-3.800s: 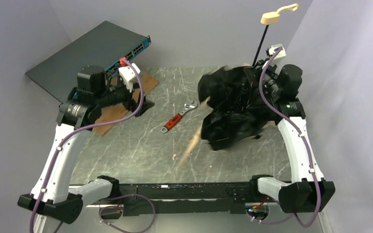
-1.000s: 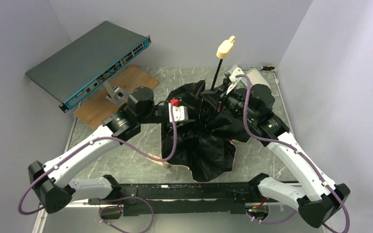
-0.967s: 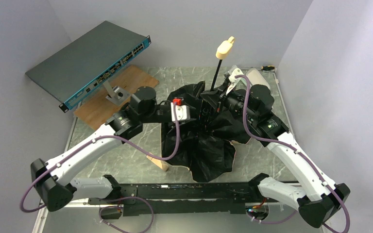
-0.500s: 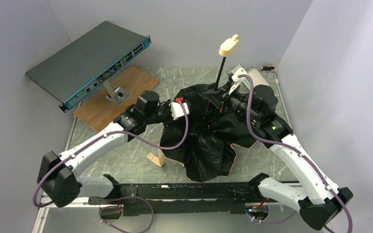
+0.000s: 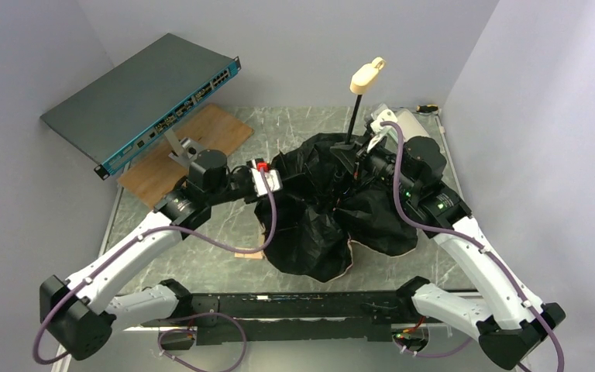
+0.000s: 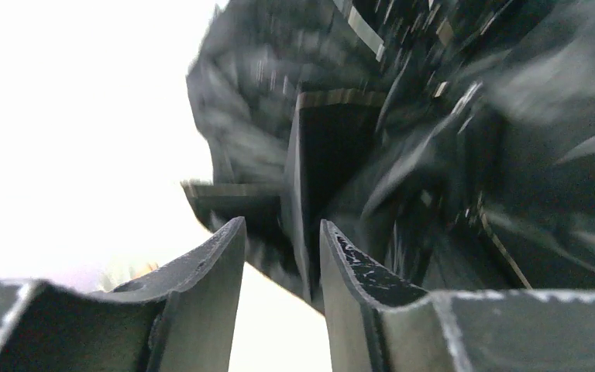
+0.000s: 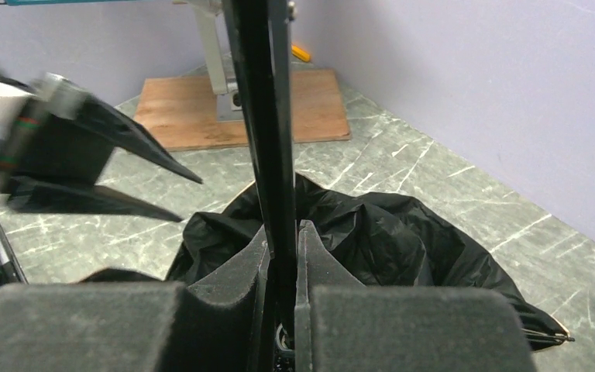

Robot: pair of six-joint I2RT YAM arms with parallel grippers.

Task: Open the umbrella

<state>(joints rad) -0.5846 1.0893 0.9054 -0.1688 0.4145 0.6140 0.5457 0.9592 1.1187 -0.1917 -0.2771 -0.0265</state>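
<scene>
The umbrella [image 5: 318, 221] lies as a crumpled black heap mid-table, its lining up and a cream edge showing along the front. Its thin black shaft [image 5: 355, 116] rises to the cream knob handle [image 5: 366, 74]. My right gripper [image 5: 350, 157] is shut on the shaft just above the canopy; in the right wrist view the shaft [image 7: 267, 116] runs up from between the closed fingers [image 7: 285, 229]. My left gripper [image 5: 279, 180] is at the canopy's left edge, jaws apart. In the left wrist view blurred black fabric and ribs [image 6: 403, 132] fill the space ahead of the gripper [image 6: 283, 225].
A network switch [image 5: 143, 89] stands on a metal stand over a wooden board [image 5: 201, 132] at the back left. A pale oblong case [image 5: 414, 120] lies at the back right corner. Walls close in on the left, back and right.
My left arm has moved in to the right, to the canopy's left edge. The canopy has shifted left and toward the front of the table. The right gripper keeps the shaft, moved to the left.
</scene>
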